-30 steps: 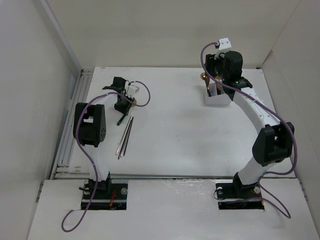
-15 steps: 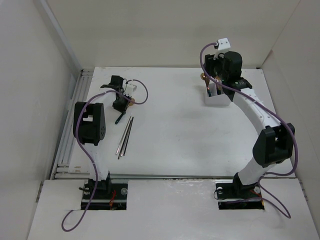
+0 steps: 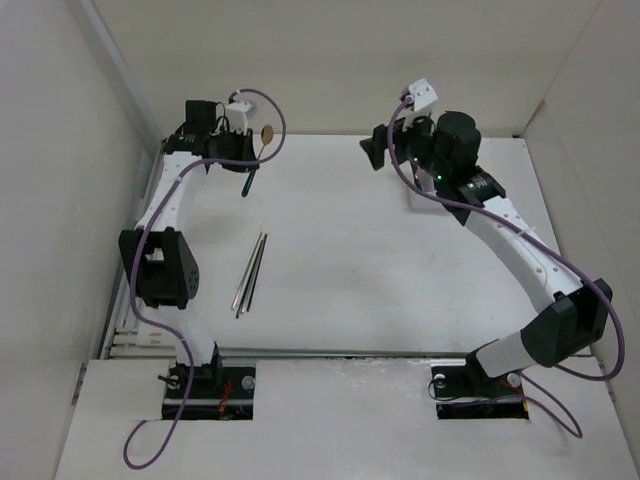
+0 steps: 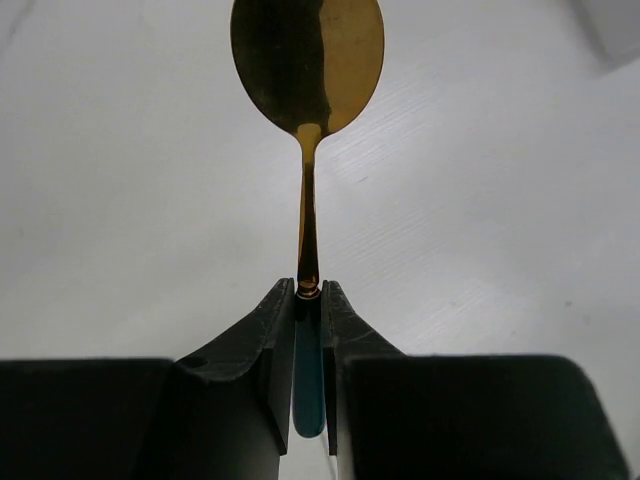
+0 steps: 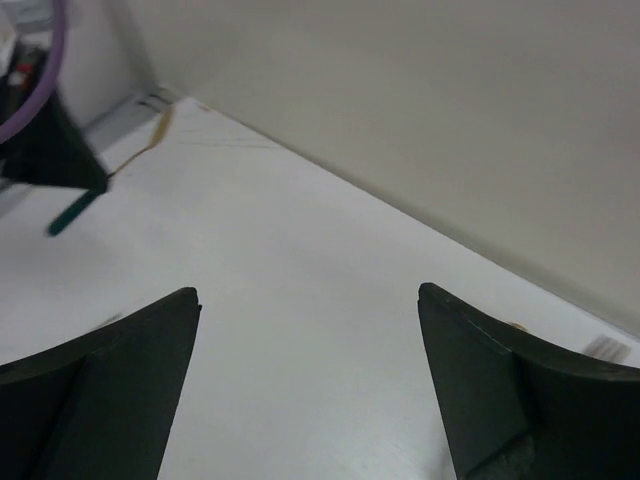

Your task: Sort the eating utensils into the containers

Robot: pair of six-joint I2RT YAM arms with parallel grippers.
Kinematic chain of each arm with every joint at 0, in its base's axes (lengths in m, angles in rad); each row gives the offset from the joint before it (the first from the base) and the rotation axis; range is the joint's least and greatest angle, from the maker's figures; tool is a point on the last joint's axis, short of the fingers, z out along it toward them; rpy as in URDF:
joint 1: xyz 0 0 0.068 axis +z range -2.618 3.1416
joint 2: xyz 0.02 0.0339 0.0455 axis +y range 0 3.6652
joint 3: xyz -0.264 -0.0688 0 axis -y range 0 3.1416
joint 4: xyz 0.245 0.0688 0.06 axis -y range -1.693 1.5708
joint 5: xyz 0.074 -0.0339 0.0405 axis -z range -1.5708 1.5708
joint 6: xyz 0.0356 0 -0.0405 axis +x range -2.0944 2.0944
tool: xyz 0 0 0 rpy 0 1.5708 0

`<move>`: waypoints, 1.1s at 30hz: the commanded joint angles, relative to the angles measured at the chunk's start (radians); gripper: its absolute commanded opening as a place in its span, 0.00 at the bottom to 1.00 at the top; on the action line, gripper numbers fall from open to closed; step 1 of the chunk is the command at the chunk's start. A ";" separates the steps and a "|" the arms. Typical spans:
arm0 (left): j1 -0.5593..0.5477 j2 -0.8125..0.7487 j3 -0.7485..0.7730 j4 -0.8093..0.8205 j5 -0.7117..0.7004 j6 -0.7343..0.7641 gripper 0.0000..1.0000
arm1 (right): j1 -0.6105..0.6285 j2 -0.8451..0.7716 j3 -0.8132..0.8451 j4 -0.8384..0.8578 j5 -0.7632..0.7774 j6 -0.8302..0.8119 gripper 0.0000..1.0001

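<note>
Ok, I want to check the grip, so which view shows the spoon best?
Left wrist: the spoon fills the frame, gold bowl up, its teal handle clamped between the fingers of the left hand. The top view shows it only small, in that hand. The right wrist view catches it far off and blurred, at the upper left.

white table (image 3: pixel 360 270) | cream enclosure walls (image 3: pixel 330 60) | even light
</note>
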 commanded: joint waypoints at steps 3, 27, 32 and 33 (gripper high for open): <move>-0.090 -0.205 0.060 0.117 0.189 -0.082 0.00 | 0.124 -0.032 -0.042 0.136 -0.218 0.137 0.96; -0.248 -0.333 0.015 0.204 0.269 -0.266 0.00 | 0.258 0.159 -0.041 0.494 -0.148 0.472 0.79; -0.248 -0.333 0.005 0.214 0.287 -0.301 0.00 | 0.258 0.191 -0.032 0.474 -0.139 0.481 0.67; -0.248 -0.333 0.005 0.226 0.287 -0.301 0.00 | 0.258 0.191 -0.021 0.457 -0.139 0.481 0.67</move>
